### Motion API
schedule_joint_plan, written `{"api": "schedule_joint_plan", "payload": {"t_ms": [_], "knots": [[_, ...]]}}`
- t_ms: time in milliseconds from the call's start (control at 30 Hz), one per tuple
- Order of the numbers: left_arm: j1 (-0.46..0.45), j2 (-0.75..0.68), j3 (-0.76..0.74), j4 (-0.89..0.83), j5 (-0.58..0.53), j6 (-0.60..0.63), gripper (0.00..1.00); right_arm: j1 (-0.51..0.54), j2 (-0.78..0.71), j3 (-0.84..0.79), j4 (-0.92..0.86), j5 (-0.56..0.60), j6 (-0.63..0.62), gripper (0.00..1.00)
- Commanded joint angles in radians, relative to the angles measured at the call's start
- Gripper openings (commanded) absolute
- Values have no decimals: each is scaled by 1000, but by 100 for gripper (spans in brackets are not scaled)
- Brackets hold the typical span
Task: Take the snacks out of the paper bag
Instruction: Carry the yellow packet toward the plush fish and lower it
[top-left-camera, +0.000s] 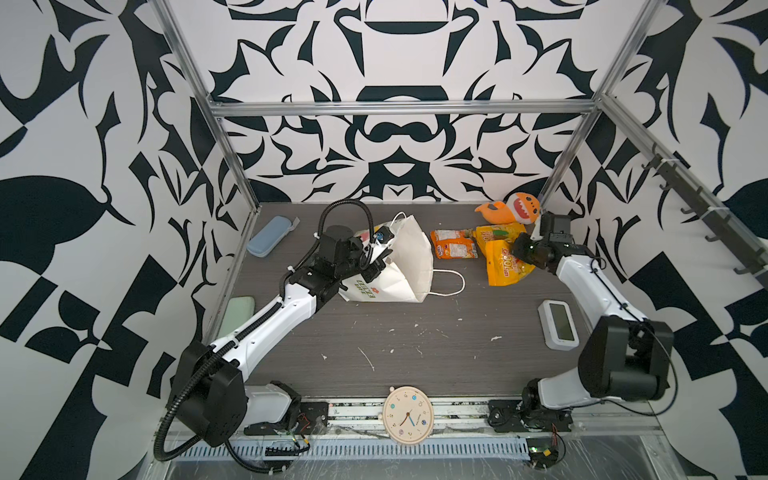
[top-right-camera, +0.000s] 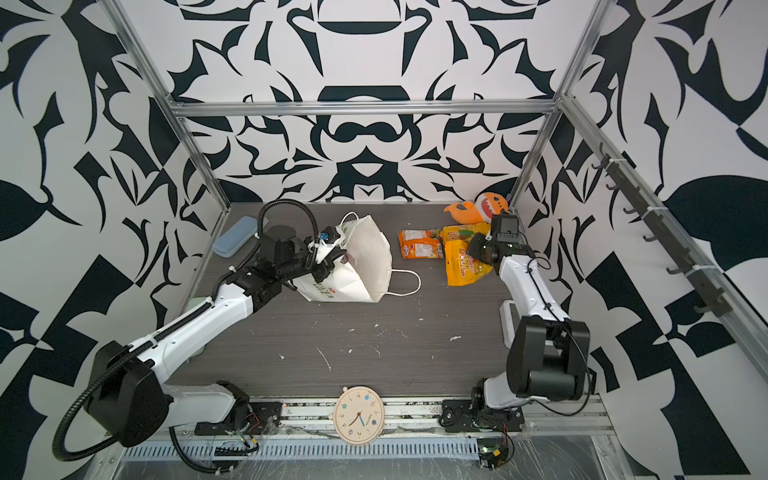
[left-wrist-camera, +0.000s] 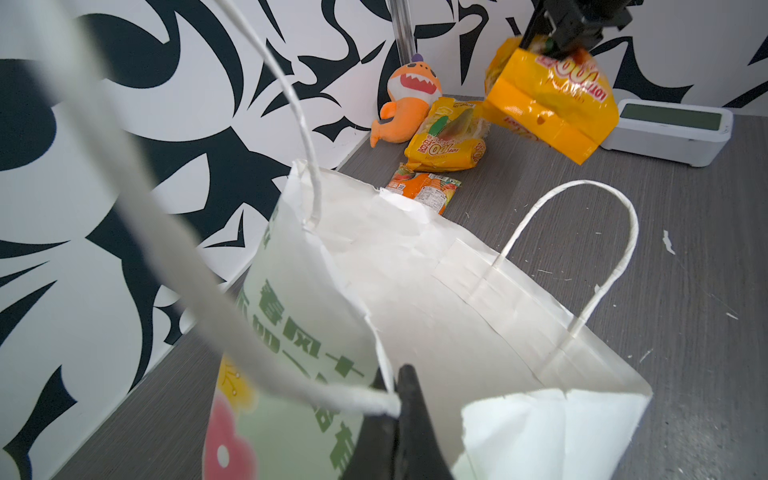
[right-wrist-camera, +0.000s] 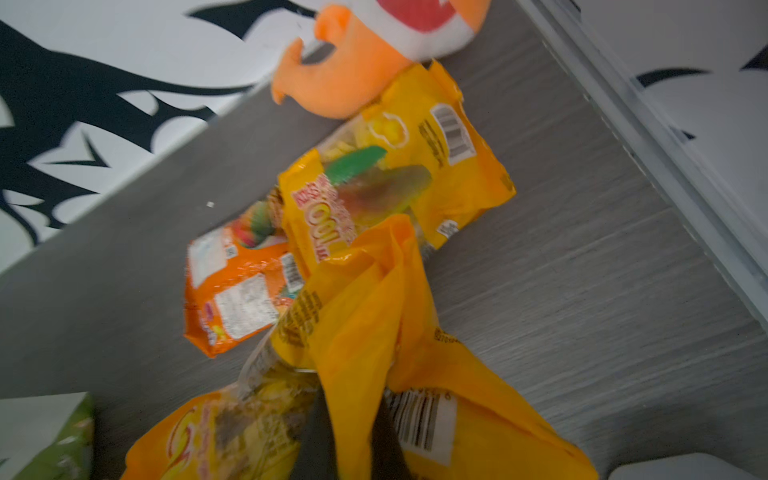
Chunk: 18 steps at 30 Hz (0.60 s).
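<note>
Light-blue and oblong, a case (top-left-camera: 270, 235) lies at the far left edge of the grey desk (top-left-camera: 415, 357). Next to it the left pincer (left-wrist-camera: 392, 399) is clenched on one white cord handle (left-wrist-camera: 166, 232) of the paper bag (top-left-camera: 405, 262). The bag sits left of the desk's centre, tipped over with its mouth gaping. Its other handle (left-wrist-camera: 631, 235) lies slack on the desk.

Just right of the bag, an orange packet (top-left-camera: 454, 245) rests flat on the desk. A yellow packet (top-left-camera: 494, 232) touches its right end. A second yellow packet (top-left-camera: 505, 268) hangs crumpled from the right pincer (right-wrist-camera: 351, 432), which grips its top edge, near the two already laid down.

Behind them, in the far right corner, an orange plush shark (top-left-camera: 519, 210) leans against the patterned wall. Nearer the front on the right, a white digital clock (top-left-camera: 559, 325) sits beside the right arm.
</note>
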Motion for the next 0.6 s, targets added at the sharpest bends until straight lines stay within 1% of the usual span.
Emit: {"api": "schedule_joint_plan", "payload": {"t_ms": [0, 167, 267, 433, 500, 567], "knots": [[5, -20, 20, 12, 12, 11, 0, 1, -6, 42, 62, 75, -25, 0], [5, -17, 31, 7, 20, 10, 0, 3, 78, 89, 35, 177, -23, 0], [5, -17, 34, 5, 21, 10, 0, 2, 108, 104, 17, 243, -21, 2], [5, -22, 33, -4, 20, 10, 0, 3, 155, 109, 12, 260, -29, 7], [5, -24, 31, -5, 19, 9, 0, 2, 174, 113, 16, 260, -17, 11], [5, -25, 33, -9, 19, 10, 0, 2, 186, 124, 18, 247, -8, 21]]}}
